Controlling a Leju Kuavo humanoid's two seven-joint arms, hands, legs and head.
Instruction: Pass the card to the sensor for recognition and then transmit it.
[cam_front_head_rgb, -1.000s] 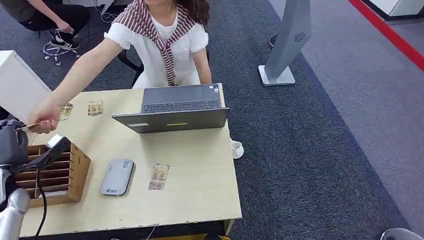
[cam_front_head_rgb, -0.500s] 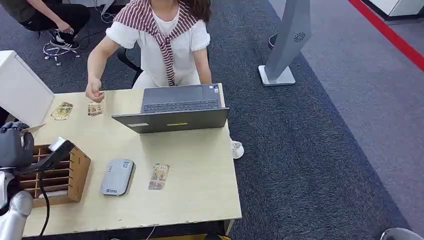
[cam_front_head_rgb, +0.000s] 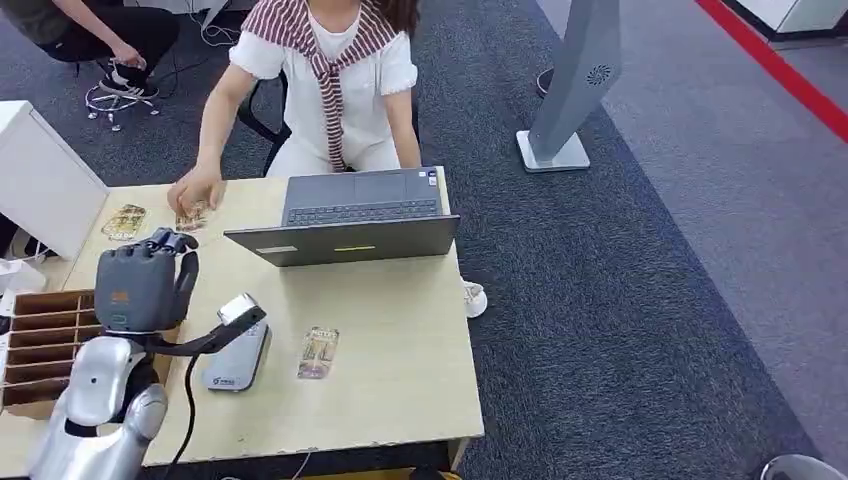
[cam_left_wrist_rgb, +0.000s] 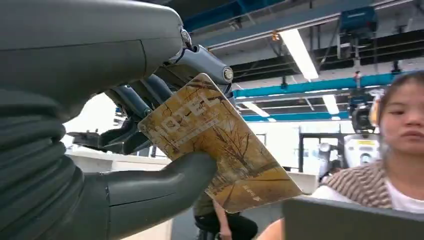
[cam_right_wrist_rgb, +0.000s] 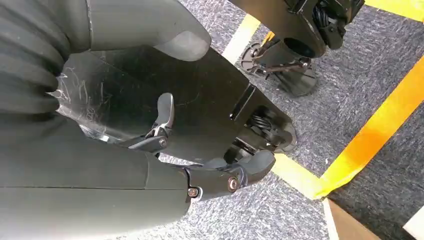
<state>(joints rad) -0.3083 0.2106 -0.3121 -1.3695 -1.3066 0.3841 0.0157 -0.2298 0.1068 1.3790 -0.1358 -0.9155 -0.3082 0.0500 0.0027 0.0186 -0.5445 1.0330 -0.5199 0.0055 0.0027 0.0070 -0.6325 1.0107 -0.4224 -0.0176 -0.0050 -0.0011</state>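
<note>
My left hand (cam_front_head_rgb: 145, 282) is raised above the table's left part, over the wooden slot box (cam_front_head_rgb: 40, 340) and just left of the grey card sensor (cam_front_head_rgb: 232, 356). In the left wrist view my left hand (cam_left_wrist_rgb: 125, 195) pinches a brown patterned card (cam_left_wrist_rgb: 220, 145) between thumb and fingers. The sensor lies flat on the table (cam_front_head_rgb: 400, 380), and a loose card (cam_front_head_rgb: 318, 352) lies beside it. My right hand (cam_right_wrist_rgb: 165, 125) hangs down over the carpet, fingers loosely apart with nothing in them.
A person sits behind an open laptop (cam_front_head_rgb: 350, 222) at the table's far side; their hand (cam_front_head_rgb: 192, 190) rests on a card (cam_front_head_rgb: 192, 215) near the far edge, with another card (cam_front_head_rgb: 125, 221) next to it. A white box (cam_front_head_rgb: 40, 175) stands far left.
The person's hand has drawn back from my left hand to the cards at the far edge. My left hand, holding the card, has swung right from the table's left edge toward the sensor.
</note>
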